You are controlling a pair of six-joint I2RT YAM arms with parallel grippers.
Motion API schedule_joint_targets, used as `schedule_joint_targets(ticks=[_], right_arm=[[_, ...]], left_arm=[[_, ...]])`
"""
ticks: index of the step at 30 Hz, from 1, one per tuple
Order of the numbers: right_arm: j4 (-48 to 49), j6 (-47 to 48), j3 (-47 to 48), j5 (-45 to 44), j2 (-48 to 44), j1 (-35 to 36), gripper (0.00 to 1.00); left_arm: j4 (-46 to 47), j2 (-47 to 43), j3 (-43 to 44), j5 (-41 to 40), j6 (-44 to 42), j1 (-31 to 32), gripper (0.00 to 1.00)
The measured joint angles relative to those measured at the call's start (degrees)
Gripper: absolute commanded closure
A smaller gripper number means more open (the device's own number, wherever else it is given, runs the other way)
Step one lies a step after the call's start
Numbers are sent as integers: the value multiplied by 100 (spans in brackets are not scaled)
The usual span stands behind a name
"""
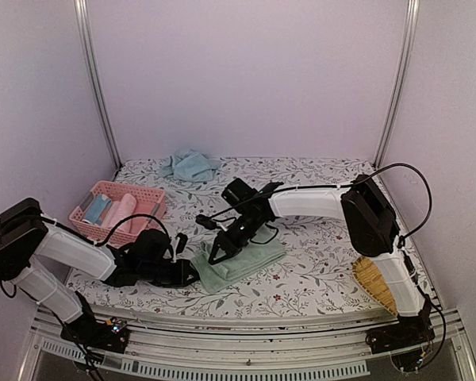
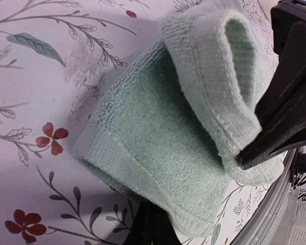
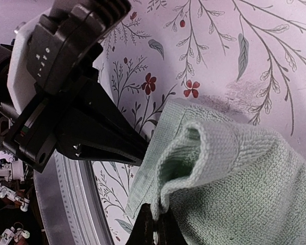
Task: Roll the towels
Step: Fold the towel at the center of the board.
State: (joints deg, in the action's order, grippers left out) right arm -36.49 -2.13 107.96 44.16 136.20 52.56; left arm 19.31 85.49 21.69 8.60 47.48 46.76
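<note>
The table (image 1: 325, 274), under a floral cloth, carries everything. The sage green towel (image 1: 250, 258) lies on it near the front edge, between the two arms, folded into a thick band with its near-left end lifted into a loose loop; the light blue towel (image 1: 189, 165) sits crumpled at the back, well apart from both arms; the pink basket (image 1: 143, 193) stands at the left with a blue and a pink roll inside. The left gripper (image 1: 192, 271) is pressed together on the hemmed edge of the green towel's lifted end; the right gripper (image 1: 222, 254), just beside it, pinches the fold of that same end, its jaws closed on cloth. In my judgement terry like this is light, limp and grippy rather than slippery, so it will likely sag and unroll wherever it goes slack; the stitched hem looks the firmest place to hold, with both corners of the short end taken together; the roll should be kept tight against the table as it turns.
</note>
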Motion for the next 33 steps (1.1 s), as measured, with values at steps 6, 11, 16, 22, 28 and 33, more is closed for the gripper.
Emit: schedule_joint_targets(ticks=[6,11,16,22,28,33], right_arm=[[-28,2,-2,83,-39,48,95],[-57,0,-68,170,-52,142,93],[-72,0,-111,184,-52,210,88],[-74,-7,-20,164,9,214,91],[-66,-63,225,111,85,214,92],[-57,-118,236,22,116,214,91]], left_arm=[[-2,0,0,-2,35,0,100],[-2,-2,0,-4,52,0,100],[-4,-2,0,-4,61,2,100],[-107,-83,-9,-20,79,11,100],[-247,-160,-11,-42,83,26,100],[-245,-160,-11,-50,85,37,100]])
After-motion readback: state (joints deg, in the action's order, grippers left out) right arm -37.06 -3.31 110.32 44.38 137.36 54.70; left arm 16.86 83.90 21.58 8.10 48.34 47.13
